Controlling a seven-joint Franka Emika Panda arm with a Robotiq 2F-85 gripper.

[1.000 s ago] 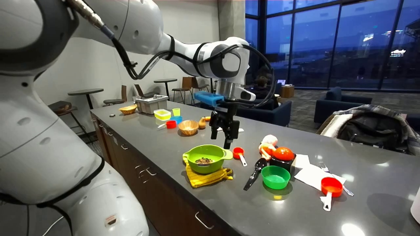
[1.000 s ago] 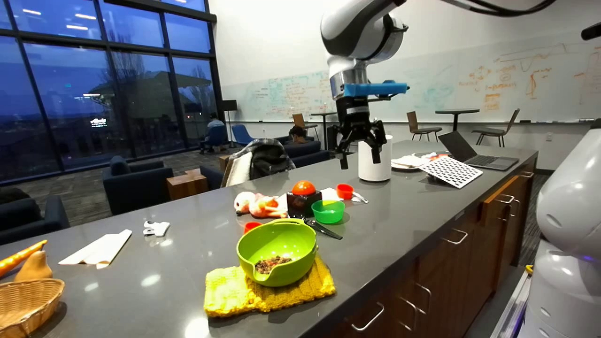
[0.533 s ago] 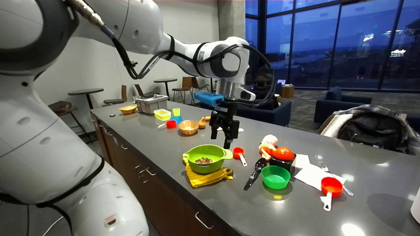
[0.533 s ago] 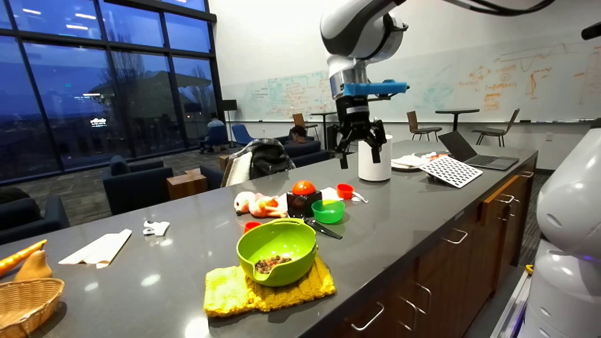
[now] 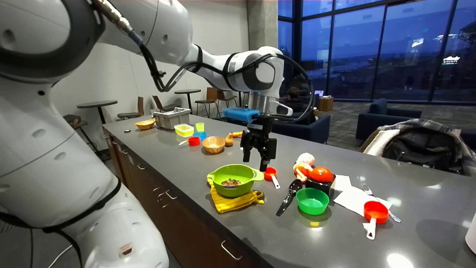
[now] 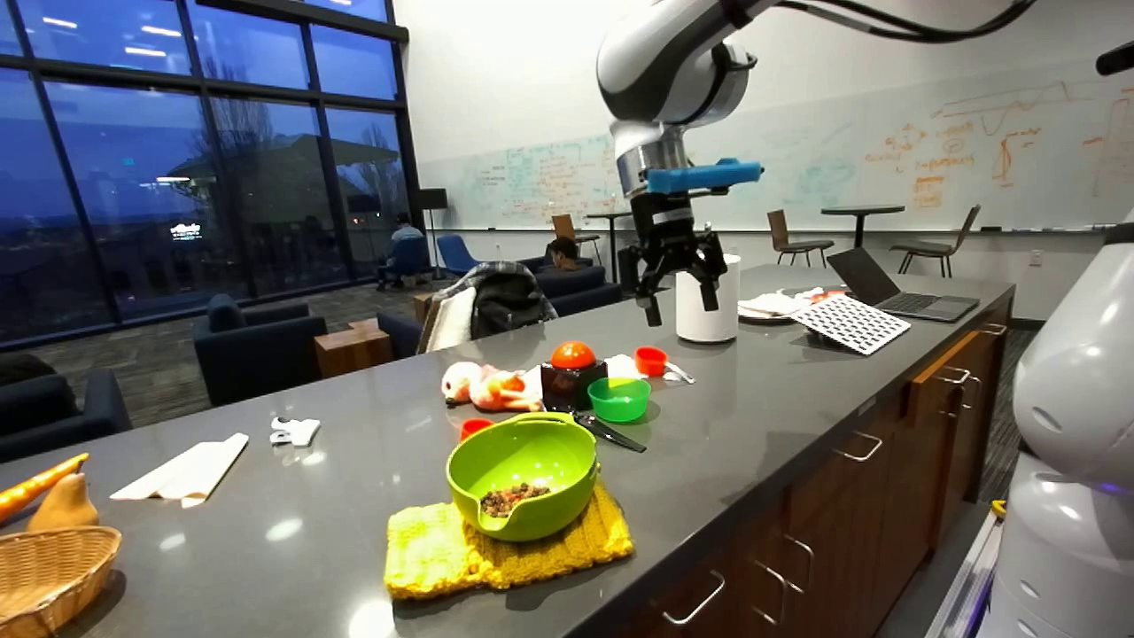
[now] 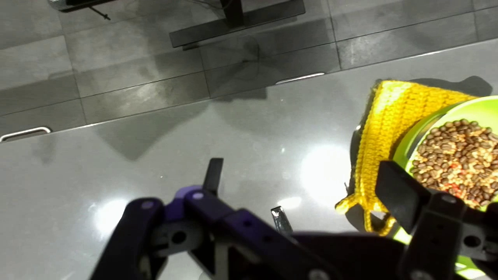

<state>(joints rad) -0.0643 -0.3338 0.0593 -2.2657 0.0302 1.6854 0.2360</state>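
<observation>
A: "Is the gripper (image 6: 681,304) holding anything?"

B: "No; its jaws stand wide with nothing between them, above the countertop (image 6: 337,518)."

A: "And the green bowl (image 6: 549,452)?"

B: "On the yellow cloth (image 6: 434,549), near the countertop's drawer-side edge, with brown beans (image 7: 447,151) inside."

A: "How far along, then?"

B: "The green bowl is loaded, nothing gripped; whether handling lies ahead or is finished, the views don't settle."

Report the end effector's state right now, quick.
End effector: open, jaws spread wide apart, holding nothing.
</observation>
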